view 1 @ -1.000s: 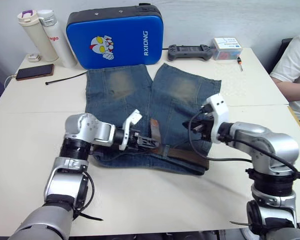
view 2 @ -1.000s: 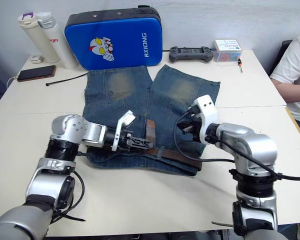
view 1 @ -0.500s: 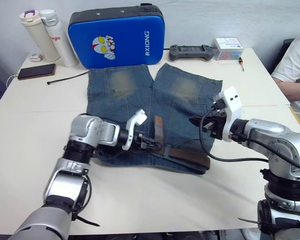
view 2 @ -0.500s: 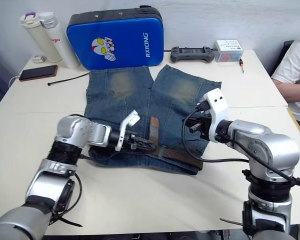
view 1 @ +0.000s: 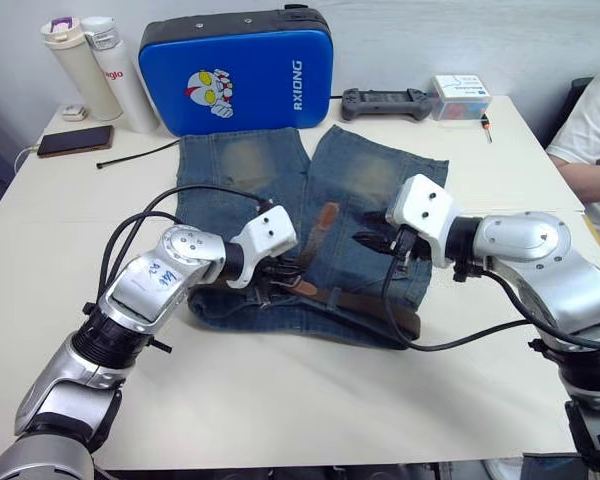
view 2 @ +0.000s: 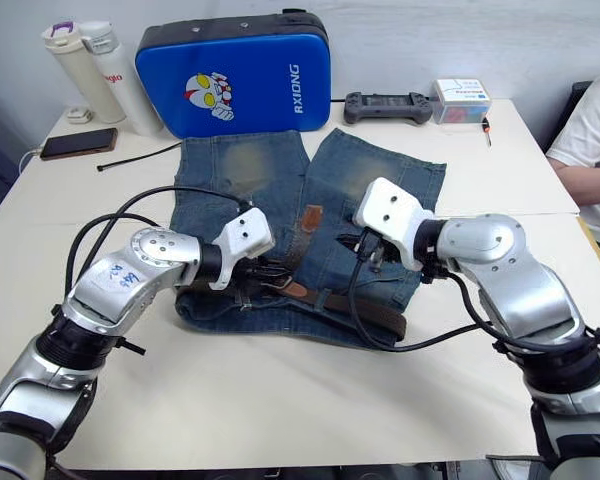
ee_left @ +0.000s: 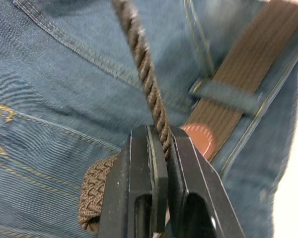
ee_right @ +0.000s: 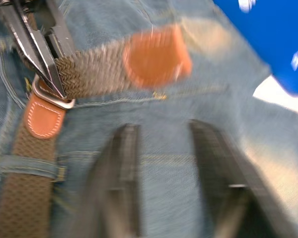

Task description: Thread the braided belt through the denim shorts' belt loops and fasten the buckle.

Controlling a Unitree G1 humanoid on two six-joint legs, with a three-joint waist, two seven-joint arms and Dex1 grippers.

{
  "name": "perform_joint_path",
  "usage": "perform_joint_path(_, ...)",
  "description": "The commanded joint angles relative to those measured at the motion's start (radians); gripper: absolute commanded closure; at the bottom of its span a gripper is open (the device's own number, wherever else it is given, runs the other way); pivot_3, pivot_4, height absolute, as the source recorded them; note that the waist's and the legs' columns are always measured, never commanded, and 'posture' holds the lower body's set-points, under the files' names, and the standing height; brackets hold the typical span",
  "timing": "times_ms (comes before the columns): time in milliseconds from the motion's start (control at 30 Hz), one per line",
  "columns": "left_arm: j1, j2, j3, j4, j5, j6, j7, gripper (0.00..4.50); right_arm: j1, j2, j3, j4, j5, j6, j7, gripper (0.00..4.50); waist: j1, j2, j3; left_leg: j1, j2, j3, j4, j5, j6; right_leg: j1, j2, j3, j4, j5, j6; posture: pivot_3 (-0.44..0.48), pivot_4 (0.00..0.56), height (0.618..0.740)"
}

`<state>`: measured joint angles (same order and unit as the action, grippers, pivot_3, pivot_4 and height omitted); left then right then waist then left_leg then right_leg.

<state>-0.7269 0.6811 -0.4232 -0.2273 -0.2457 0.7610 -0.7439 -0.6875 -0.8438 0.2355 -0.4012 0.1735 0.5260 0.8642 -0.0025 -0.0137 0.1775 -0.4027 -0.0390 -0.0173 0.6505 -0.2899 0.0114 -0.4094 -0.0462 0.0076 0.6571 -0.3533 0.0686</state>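
The denim shorts (view 1: 310,200) lay flat in the middle of the table (view 1: 280,400), waistband toward the front edge. The braided belt (view 1: 365,305) ran along the waistband under a belt loop (ee_left: 227,94). Its tan tip (view 1: 327,215) stuck up in the air above the shorts. The left gripper (ee_left: 159,148) had its fingers closed on the belt beside the buckle (ee_right: 49,99), which its fingers partly hid. The right gripper (ee_right: 161,144) hung above the shorts near the tip, fingers slightly apart and holding nothing. At the back edge stood a blue case (view 1: 235,70) with the word "RXIONG". The red writing on a white bottle (view 1: 120,75) was too small to read.
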Motion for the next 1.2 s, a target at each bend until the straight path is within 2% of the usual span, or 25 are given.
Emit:
perform_joint_path(33,-0.022,0.018,-0.024,0.004,0.097,-0.073,-0.015,4.50,-0.053,-0.025,0.019,0.005,-0.080,-0.114,0.048,1.69,0.001,0.000,0.000,-0.001,0.000,0.000,0.001,0.000,0.000,-0.001,0.000,0.000,0.000,0.000,0.000,0.000,0.150,0.740)
perform_joint_path(267,-0.045,-0.004,-0.024,0.039,0.171,-0.109,-0.054,4.50,-0.103,-0.013,0.051,0.048,-0.124,-0.174,0.141,1.69,0.002,0.000,0.000,-0.002,0.000,0.000,0.002,0.000,0.001,-0.001,0.000,0.000,0.002,0.000,0.000,0.000,0.150,0.740)
perform_joint_path(400,-0.054,-0.024,-0.008,0.027,0.178,-0.096,-0.071,4.50,-0.097,0.001,0.054,0.052,-0.118,-0.145,0.170,1.69,0.002,0.000,0.000,-0.002,0.000,0.000,0.003,0.000,0.001,-0.001,0.000,0.000,0.003,0.000,0.000,0.000,0.150,0.740)
perform_joint_path(500,-0.055,-0.022,-0.004,0.023,0.193,-0.095,-0.081,4.50,-0.086,0.014,0.052,0.051,-0.125,-0.140,0.165,2.36,0.000,0.000,0.000,-0.002,0.000,0.000,0.003,0.000,0.001,-0.001,0.000,0.000,0.004,0.000,0.000,0.000,0.150,0.740)
perform_joint_path(633,-0.044,-0.023,-0.004,0.015,0.210,-0.101,-0.088,4.50,-0.094,0.031,0.048,0.049,-0.125,-0.124,0.169,4.34,0.002,0.000,0.000,-0.002,0.000,0.000,0.004,0.000,0.001,-0.001,0.000,-0.001,0.004,0.000,0.000,0.000,0.150,0.740)
perform_joint_path(833,-0.048,-0.040,0.025,0.037,0.204,-0.064,-0.089,4.50,-0.100,0.029,0.047,0.054,-0.126,-0.110,0.193,4.43,0.002,0.000,0.000,-0.002,0.000,0.000,0.005,0.000,0.002,-0.001,0.000,-0.001,0.005,0.000,0.000,0.000,0.150,0.740)
perform_joint_path(900,-0.067,-0.113,0.146,0.053,0.081,0.126,-0.077,4.50,-0.099,0.032,0.037,0.061,-0.130,-0.104,0.182,4.43,0.002,0.000,0.000,-0.002,0.000,0.000,0.006,0.000,0.002,-0.001,0.000,-0.001,0.005,0.000,0.000,0.000,0.150,0.740)
perform_joint_path(967,-0.093,-0.157,0.257,0.055,-0.034,0.298,-0.096,3.68,-0.092,0.042,0.026,0.062,-0.134,-0.098,0.159,4.50,0.002,0.000,0.000,-0.004,0.000,-0.001,0.008,0.000,0.002,-0.001,0.000,-0.001,0.007,0.000,0.000,0.000,0.150,0.740)
perform_joint_path(1000,-0.110,-0.172,0.309,0.067,-0.070,0.353,-0.095,3.41,-0.085,0.047,0.023,0.061,-0.134,-0.091,0.149,4.50,0.001,0.000,0.000,-0.004,0.001,-0.001,0.009,0.000,0.003,-0.001,0.000,-0.002,0.007,0.000,0.000,0.000,0.150,0.740)
perform_joint_path(1067,-0.137,-0.190,0.389,0.103,-0.107,0.413,-0.067,2.44,-0.069,0.059,0.011,0.052,-0.127,-0.056,0.125,4.50,0.001,0.000,0.000,-0.004,0.001,-0.001,0.010,-0.001,0.003,-0.001,0.000,-0.002,0.009,0.000,0.000,0.000,0.150,0.740)
perform_joint_path(1100,-0.133,-0.177,0.392,0.107,-0.095,0.391,-0.054,2.16,-0.053,0.069,0.003,0.041,-0.114,-0.026,0.115,4.50,0.002,0.000,0.000,-0.005,0.001,-0.001,0.011,-0.001,0.003,-0.001,0.000,-0.002,0.010,0.000,0.000,0.000,0.150,0.740)
perform_joint_path(1133,-0.129,-0.166,0.389,0.105,-0.085,0.374,-0.046,1.67,-0.041,0.077,-0.002,0.033,-0.105,-0.006,0.108,4.50,0.001,0.000,0.000,-0.004,0.001,-0.001,0.011,-0.001,0.003,-0.001,0.000,-0.002,0.010,0.000,0.000,0.000,0.150,0.740)
perform_joint_path(1200,-0.107,-0.150,0.353,0.079,-0.069,0.332,-0.046,1.15,-0.026,0.093,-0.012,0.012,-0.088,0.034,0.099,4.50,-0.001,0.000,0.000,-0.004,0.001,-0.001,0.012,-0.001,0.003,-0.001,0.000,-0.001,0.011,0.000,0.000,0.000,0.150,0.740)
